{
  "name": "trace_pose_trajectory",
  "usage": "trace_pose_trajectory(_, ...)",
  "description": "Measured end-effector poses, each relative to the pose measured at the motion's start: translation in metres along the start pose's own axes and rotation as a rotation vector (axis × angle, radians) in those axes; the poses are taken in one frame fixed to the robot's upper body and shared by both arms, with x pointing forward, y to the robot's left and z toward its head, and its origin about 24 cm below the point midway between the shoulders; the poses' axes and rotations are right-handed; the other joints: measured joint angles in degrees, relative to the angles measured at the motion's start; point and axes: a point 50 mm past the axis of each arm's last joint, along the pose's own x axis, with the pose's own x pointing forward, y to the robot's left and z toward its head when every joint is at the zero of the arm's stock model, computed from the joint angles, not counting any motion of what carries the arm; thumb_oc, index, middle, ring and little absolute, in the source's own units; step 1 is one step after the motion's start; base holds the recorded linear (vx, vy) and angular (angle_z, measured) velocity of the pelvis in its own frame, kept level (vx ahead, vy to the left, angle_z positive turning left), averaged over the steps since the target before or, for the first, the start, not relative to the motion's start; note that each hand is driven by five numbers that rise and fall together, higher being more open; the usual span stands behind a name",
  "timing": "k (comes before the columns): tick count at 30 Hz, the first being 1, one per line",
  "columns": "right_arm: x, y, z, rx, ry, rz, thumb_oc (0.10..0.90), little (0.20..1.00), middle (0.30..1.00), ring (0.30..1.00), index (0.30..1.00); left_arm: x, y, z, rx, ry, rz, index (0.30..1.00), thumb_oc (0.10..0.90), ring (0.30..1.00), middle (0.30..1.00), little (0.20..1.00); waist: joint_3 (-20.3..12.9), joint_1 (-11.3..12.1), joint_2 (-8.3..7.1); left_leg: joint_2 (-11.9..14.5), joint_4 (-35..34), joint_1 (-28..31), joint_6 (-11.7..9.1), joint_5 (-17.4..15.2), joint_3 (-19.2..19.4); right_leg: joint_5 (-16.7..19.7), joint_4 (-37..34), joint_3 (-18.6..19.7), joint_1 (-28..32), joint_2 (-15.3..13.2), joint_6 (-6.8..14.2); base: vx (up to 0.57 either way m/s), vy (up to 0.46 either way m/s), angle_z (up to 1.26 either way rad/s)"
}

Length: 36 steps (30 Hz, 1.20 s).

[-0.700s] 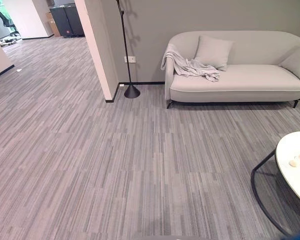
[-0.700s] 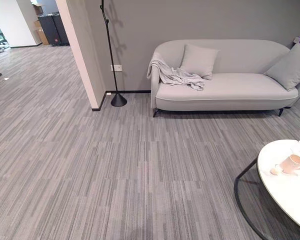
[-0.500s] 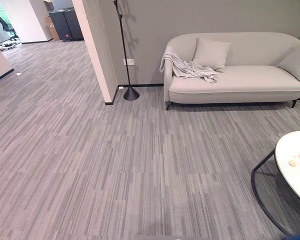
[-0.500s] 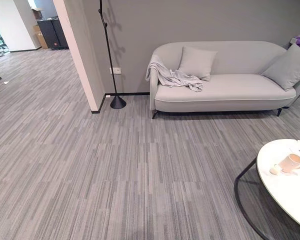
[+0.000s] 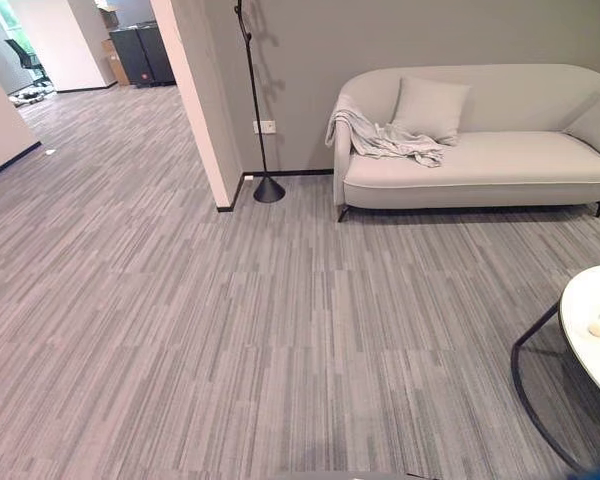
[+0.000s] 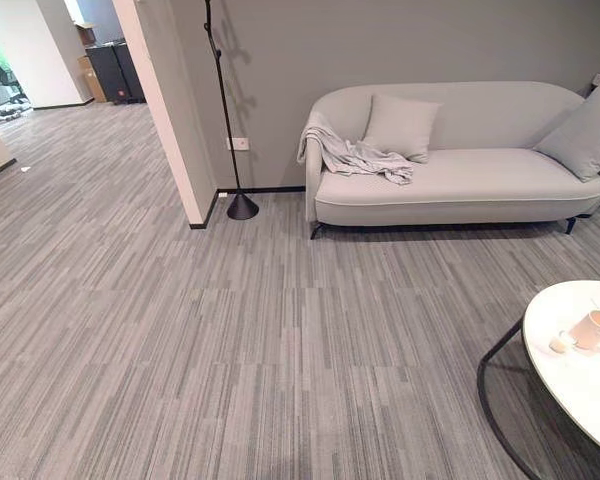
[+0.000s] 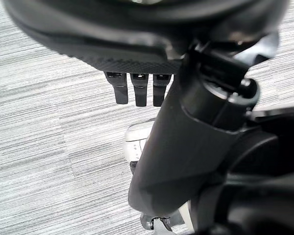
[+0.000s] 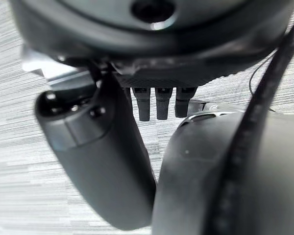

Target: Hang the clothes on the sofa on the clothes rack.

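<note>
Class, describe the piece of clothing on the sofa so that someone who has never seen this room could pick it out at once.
Find the pale grey sofa against the dark grey wall. At the end nearest the black floor lamp, a light grey garment lies crumpled, draped over that armrest and onto the seat. Unlike the two smooth, plump cushions beside it, it is limp and wrinkled.

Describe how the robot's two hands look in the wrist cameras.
Both are black. The left hand has a thick, smooth, rounded thumb beside a row of short, blocky fingers under a ribbed black edge. The right hand looks the same: a glossy thumb with small screws and square-tipped fingers.
</note>
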Motion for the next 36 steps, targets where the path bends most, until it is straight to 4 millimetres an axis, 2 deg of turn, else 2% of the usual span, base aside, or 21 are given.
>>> trace_pose_trajectory(11,0.0,0.002,0.0,-0.003,-0.002,0.006,0.8,0.9,0.9,0.9,0.9,0.0,0.002,0.002,0.041,-0.008,0.004,0.9,0.8,0.9,0.9,0.9,0.36,-0.23,-0.57,-0.01,-0.12,0.3,-0.02,0.01,0.23,0.0,0.01,0.21,0.01,-0.02,-0.02,0.0,0.005,-0.01)
trace_pose_trajectory(18,0.001,0.006,0.005,0.005,-0.021,0.017,0.8,0.9,0.9,0.9,0.9,0.0,0.003,0.004,0.168,-0.009,-0.004,0.9,0.8,0.9,0.9,0.9,0.66,-2.04,-1.07,-0.09,-2.02,2.05,0.04,-0.03,3.79,0.33,0.05,4.03,-1.39,-0.18,0.19,0.0,0.05,-0.27)
trace_pose_trajectory(20,0.001,0.007,0.008,0.002,-0.028,0.02,0.8,0.9,0.9,0.9,0.9,0.0,0.004,0.008,0.233,-0.019,-0.007,0.9,0.8,0.9,0.9,0.9,0.92,-2.04,-1.25,-0.12,-2.23,1.89,0.06,-0.03,4.51,0.45,0.13,4.79,-2.12,-0.19,0.25,-0.05,0.058,-0.17)
trace_pose_trajectory(25,0.002,0.01,0.018,-0.043,-0.045,0.027,0.8,0.9,0.9,0.9,0.9,0.0,0.006,0.011,0.243,-0.027,0.0,0.9,0.8,0.9,0.9,0.9,1.67,-1.49,-1.8,-0.23,-1.99,1.2,0.14,-0.29,5.15,0.49,0.57,5.49,-3.19,-0.24,0.31,-0.05,0.09,-0.08)
trace_pose_trajectory(28,0.002,0.012,0.027,-0.053,-0.06,0.031,0.8,0.9,0.9,0.9,0.9,0.0,0.009,0.016,0.244,-0.035,0.009,0.9,0.8,0.9,0.9,0.9,3.16,-1.71,-2.11,-0.79,1.25,-1.91,1.58,-1.86,4.03,-0.51,5.63,5.62,-6.46,-0.87,-0.75,0.0,0.25,0.02)
trace_pose_trajectory(29,0.001,0.01,0.04,-0.056,-0.101,0.03,0.8,0.9,0.9,0.9,0.9,0.001,0.009,0.022,0.234,-0.042,0.013,0.9,0.8,0.9,0.9,0.9,5.0,-1.75,-1.81,-1.07,1.99,-2.36,3.22,-2.57,2.56,-2.14,12.87,5.37,-9.92,-1.42,-0.9,0.09,0.319,0.14)
trace_pose_trajectory(30,0.001,0.012,0.049,-0.063,-0.127,0.036,0.8,0.9,0.9,0.9,0.9,0.001,0.011,0.023,0.227,-0.043,0.019,0.9,0.8,0.9,0.9,0.9,5.45,-1.92,-1.29,-1.81,2.45,-2.32,3.27,-2.73,2.37,-2.47,18.19,5.63,-12.33,-2.22,-0.93,0.21,0.369,0.12)
trace_pose_trajectory(31,-0.002,0.008,0.07,-0.06,-0.191,0.025,0.8,0.9,0.9,0.9,0.9,0.001,0.015,0.031,0.227,-0.049,0.03,0.9,0.8,0.9,0.9,0.9,8.9,-1.91,-1.44,-4.41,8.47,-3.83,8.06,-6.0,0.77,-2.36,33.08,7.07,-18.8,-4.42,-0.79,0.28,0.133,0.16)
trace_pose_trajectory(32,-0.004,0.003,0.084,-0.053,-0.236,0.012,0.8,0.9,0.9,0.9,0.9,0.001,0.015,0.033,0.221,-0.049,0.028,0.9,0.8,0.9,0.9,0.9,10.24,-2.05,-0.74,-3.68,10.48,-4.26,7.45,-7.02,-0.57,-0.99,40.79,7.0,-22.71,-5.15,-0.96,0.24,0.05,0.18)
trace_pose_trajectory(33,-0.006,0.0,0.088,-0.056,-0.25,0.006,0.8,0.9,0.9,0.9,0.9,0.001,0.015,0.031,0.215,-0.037,0.033,0.9,0.8,0.9,0.9,0.9,10.51,-2.18,-0.41,-3.96,10.45,-3.73,7.54,-7.37,-0.89,0.65,44.93,6.42,-24.89,-6.3,-1.18,0.37,-0.103,0.47)
trace_pose_trajectory(34,-0.006,-0.002,0.09,-0.057,-0.254,-0.005,0.8,0.9,0.9,0.9,0.9,0.001,0.02,0.029,0.201,-0.029,0.05,0.9,0.8,0.9,0.9,0.9,9.75,-2.87,-0.39,-3.37,8.75,-2.68,8.24,-6.91,-1.61,-0.18,48.5,2.38,-26.11,-7.04,-2.13,0.39,-0.208,0.59)
trace_pose_trajectory(36,-0.006,0.003,0.091,-0.057,-0.259,0.019,0.8,0.9,0.9,0.9,0.9,0.0,0.027,0.029,0.184,-0.033,0.078,0.9,0.8,0.9,0.9,0.9,9.51,-3.23,-0.76,-2.33,4.78,-1.28,9.39,-6.22,-2.82,-0.38,45.22,0.24,-26.41,-4.81,-1.9,0.47,-0.29,0.69)
